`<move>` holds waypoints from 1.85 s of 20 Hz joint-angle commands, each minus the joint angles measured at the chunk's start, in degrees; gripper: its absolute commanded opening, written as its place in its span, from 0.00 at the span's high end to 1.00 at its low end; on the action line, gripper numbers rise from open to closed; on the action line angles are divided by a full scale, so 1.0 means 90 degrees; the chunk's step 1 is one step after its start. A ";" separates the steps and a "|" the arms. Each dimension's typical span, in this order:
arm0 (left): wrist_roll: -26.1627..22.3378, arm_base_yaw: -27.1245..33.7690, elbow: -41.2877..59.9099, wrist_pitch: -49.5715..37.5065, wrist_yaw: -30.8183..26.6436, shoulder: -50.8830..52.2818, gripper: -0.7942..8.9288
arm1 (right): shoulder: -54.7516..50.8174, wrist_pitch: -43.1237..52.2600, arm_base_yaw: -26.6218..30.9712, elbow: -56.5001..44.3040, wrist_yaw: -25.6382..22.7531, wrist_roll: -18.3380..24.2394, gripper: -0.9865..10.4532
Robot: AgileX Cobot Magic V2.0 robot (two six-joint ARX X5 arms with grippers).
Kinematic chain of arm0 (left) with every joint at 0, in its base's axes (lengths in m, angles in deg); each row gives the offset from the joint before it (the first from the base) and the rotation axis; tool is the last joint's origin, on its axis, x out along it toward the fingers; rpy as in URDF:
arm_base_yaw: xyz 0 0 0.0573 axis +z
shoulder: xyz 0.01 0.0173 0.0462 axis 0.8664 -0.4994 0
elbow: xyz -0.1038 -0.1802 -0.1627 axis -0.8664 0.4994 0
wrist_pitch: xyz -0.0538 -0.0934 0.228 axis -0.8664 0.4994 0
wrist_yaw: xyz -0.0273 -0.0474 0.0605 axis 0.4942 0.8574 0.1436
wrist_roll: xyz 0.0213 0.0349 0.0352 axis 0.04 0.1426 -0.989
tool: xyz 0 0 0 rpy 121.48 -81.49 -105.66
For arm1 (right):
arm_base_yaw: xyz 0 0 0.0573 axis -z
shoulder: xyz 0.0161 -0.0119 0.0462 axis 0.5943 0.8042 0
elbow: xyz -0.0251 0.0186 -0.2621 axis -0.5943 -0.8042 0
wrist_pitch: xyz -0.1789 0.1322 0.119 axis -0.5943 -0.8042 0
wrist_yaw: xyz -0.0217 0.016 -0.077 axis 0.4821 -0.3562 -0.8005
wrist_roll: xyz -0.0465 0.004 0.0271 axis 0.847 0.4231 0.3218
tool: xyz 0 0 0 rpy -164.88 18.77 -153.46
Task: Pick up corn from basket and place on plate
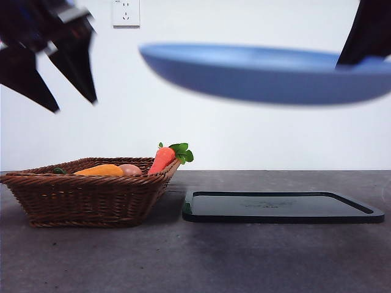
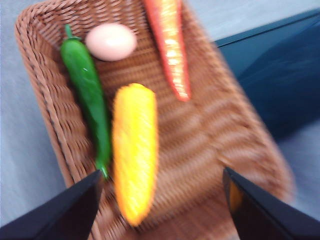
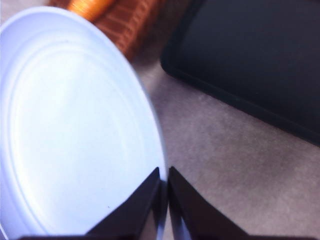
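Currently plate (image 1: 269,73) airborne above black tray (image 1: 281,207), right gripper (image 3: 164,187) jaws pinching its rim. Basket (image 1: 85,195) on table at 8 o'clock, corn (image 2: 134,150) lying inside beside carrot (image 2: 170,45). Left gripper (image 2: 160,200) jaws spread wide above corn.

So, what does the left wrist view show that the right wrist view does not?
Only the left wrist view shows the carrot, a green cucumber and a pinkish egg lying in the basket, with the open left gripper above them. Only the right wrist view shows the light blue plate, its rim clamped by the right gripper. Both show the basket, the corn, the black tray and the grey table.
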 commanded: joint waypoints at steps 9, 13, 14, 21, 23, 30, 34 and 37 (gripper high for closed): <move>-0.0631 -0.0151 -0.1503 -0.0406 -0.0444 -0.2837 0.52 | -0.1042 -0.0182 -0.0019 0.0148 -0.0010 -0.0454 0.91; -0.0631 -0.0182 -0.1513 -0.0568 -0.0444 -0.3208 0.52 | -0.1039 -0.0194 -0.0019 0.0148 -0.0032 -0.0471 0.91; -0.0629 -0.0206 -0.1513 -0.0590 -0.0444 -0.3269 0.52 | -0.1039 -0.0197 -0.0019 0.0148 -0.0034 -0.0471 0.91; -0.0580 -0.0335 -0.1513 -0.0590 -0.0447 -0.3330 0.70 | -0.1039 -0.0197 -0.0019 0.0148 -0.0155 -0.0471 0.91; -0.0580 -0.0335 -0.1513 -0.0481 -0.0444 -0.3330 0.71 | -0.1039 -0.0199 -0.0019 0.0148 -0.0155 -0.0471 0.91; -0.0554 -0.0340 -0.1746 0.0034 -0.0442 -0.3322 0.79 | -0.1037 -0.0194 -0.0019 0.0148 -0.0177 -0.0471 0.91; -0.0406 -0.0340 -0.2788 0.1095 -0.0219 -0.3291 0.79 | -0.0957 -0.0206 -0.0019 0.0148 -0.0534 -0.0559 0.91; -0.0151 -0.0352 -0.3470 0.1426 0.0770 -0.2977 0.79 | -0.0600 -0.0155 -0.0019 0.0148 -0.0814 -0.0617 0.91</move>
